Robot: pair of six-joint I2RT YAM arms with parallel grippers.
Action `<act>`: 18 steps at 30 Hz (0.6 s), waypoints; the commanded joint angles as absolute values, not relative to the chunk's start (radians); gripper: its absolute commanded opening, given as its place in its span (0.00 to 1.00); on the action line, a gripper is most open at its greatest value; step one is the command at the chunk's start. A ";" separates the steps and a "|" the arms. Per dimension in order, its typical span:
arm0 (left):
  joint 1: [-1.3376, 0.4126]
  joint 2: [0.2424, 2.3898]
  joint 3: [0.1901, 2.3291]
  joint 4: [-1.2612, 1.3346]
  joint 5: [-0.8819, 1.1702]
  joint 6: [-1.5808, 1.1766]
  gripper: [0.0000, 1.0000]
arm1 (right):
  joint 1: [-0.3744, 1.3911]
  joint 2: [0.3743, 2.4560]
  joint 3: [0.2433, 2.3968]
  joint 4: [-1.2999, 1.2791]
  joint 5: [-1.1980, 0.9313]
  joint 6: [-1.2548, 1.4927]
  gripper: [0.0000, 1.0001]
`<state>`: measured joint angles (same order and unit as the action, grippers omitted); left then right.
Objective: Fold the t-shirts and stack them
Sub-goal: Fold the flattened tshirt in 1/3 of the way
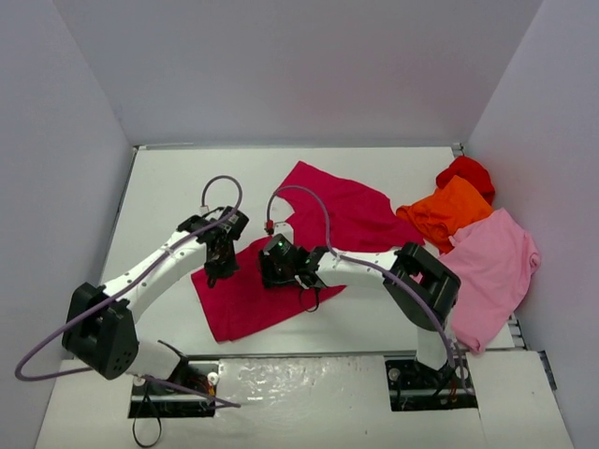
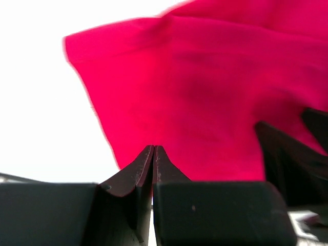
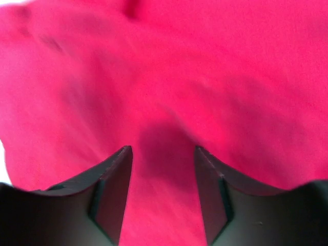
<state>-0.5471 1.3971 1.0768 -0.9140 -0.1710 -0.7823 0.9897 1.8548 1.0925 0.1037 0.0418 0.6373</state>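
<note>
Your right gripper (image 3: 163, 151), jaws apart, hovers over the crimson shirt (image 1: 346, 210) mid-table; your left gripper (image 2: 154, 148), clenched at its left edge, likely anchors the fold.

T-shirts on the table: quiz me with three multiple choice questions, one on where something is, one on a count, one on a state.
1. Where does the light pink t-shirt lie?
A) on the right side, beside the orange t-shirt
B) under the left arm
C) in the far left corner

2. How many t-shirts show in the top view?
A) two
B) four
C) six

3. How does the right pincer stand?
A) open over the crimson t-shirt
B) shut on the orange t-shirt
C) out of view

Answers:
1 A, it is spread at the right, next to the orange one.
2 B, the crimson, light pink and orange ones plus a red t-shirt.
3 A, the right wrist view shows a gap between its fingers with crimson cloth behind.
</note>
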 commanded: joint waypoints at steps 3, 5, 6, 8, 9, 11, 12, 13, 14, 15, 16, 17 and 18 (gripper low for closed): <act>-0.449 1.355 1.061 -0.999 -0.279 -0.798 0.00 | 0.969 1.918 1.250 0.173 0.009 0.631 0.50; -0.422 1.382 1.071 -1.017 -0.290 -0.787 0.00 | 0.969 1.939 1.310 0.172 -0.017 0.623 0.51; -0.404 1.398 1.076 -1.014 -0.288 -0.782 0.00 | 0.969 1.954 1.336 0.172 -0.031 0.618 0.51; -0.367 1.433 1.086 -0.996 -0.280 -0.770 0.00 | 0.970 1.988 1.384 0.172 -0.058 0.610 0.51; -0.360 1.462 1.093 -0.977 -0.274 -0.764 0.00 | 0.973 1.999 1.401 0.172 -0.063 0.609 0.51; -0.341 1.497 1.105 -0.944 -0.263 -0.756 0.00 | 0.978 2.029 1.451 0.170 -0.071 0.606 0.51; -0.333 1.532 1.110 -0.933 -0.261 -0.747 0.00 | 0.980 2.041 1.469 0.171 -0.077 0.606 0.51; -0.323 1.555 1.111 -0.918 -0.260 -0.742 0.00 | 0.982 2.055 1.493 0.171 -0.090 0.606 0.51; -0.313 1.575 1.111 -0.902 -0.259 -0.738 0.00 | 0.985 2.069 1.518 0.170 -0.104 0.606 0.51; -0.307 1.591 1.102 -0.882 -0.257 -0.735 0.00 | 0.988 2.079 1.532 0.170 -0.109 0.606 0.51; -0.301 1.605 1.090 -0.858 -0.255 -0.732 0.00 | 0.991 2.088 1.544 0.170 -0.113 0.605 0.51; -0.295 1.615 1.074 -0.830 -0.251 -0.730 0.00 | 0.994 2.095 1.552 0.169 -0.115 0.604 0.51; -0.292 1.623 1.063 -0.812 -0.242 -0.728 0.00 | 0.995 2.101 1.555 0.166 -0.115 0.604 0.51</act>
